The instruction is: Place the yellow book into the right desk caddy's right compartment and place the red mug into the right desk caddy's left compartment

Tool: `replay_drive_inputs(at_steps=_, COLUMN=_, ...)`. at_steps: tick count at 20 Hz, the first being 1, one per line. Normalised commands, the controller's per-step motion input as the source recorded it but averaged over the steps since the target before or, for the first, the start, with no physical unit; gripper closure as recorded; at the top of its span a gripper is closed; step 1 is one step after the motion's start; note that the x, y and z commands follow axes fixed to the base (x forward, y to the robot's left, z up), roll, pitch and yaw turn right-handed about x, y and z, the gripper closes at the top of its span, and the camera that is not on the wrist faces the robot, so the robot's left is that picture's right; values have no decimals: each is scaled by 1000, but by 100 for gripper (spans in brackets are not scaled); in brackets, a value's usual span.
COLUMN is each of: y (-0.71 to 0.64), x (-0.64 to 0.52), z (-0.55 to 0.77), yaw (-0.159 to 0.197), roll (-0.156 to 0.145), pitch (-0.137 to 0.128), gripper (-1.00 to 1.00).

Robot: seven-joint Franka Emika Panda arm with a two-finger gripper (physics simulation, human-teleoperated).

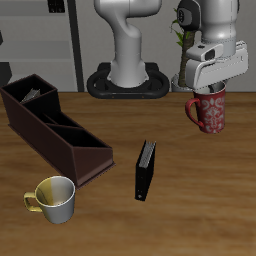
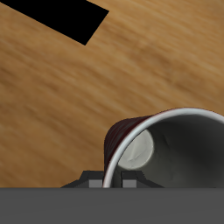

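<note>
My gripper is shut on the rim of the red mug, which stands upright under it, away from the caddy; I cannot tell whether the mug touches the table. In the wrist view the gripper holds the mug by its wall, and the grey inside shows. The right desk caddy is a long dark brown box lying slantwise on the other side of the table. A thin pale grey slab, the yellow book, stands in the caddy's farthest end cell.
A black upright book stands between the caddy and the mug. A silvery mug with a yellow handle stands near the table's front edge by the caddy's near end. The robot's base is at the back. A black shape shows in the wrist view.
</note>
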Motion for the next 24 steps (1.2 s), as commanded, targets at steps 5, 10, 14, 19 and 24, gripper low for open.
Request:
replay_drive_inputs(at_steps=5, y=-695, x=-599, z=239, yaw=-44, roll=-38, pitch=-59, gripper=100)
replay_drive_inputs(at_steps=10, y=-447, x=-277, z=58, yaw=-35, roll=-12, pitch=1, gripper=100)
replay_drive_inputs(at_steps=14, y=-526, x=-340, z=88, yaw=-65, roll=20, pitch=-10, gripper=100)
replay_drive_inputs(at_steps=19, y=-561, x=-339, z=76, yaw=-68, roll=5, pitch=-12, gripper=100)
replay_drive_inputs(at_steps=24, y=-576, x=-408, z=169, yaw=5, roll=-45, pitch=-72, gripper=100)
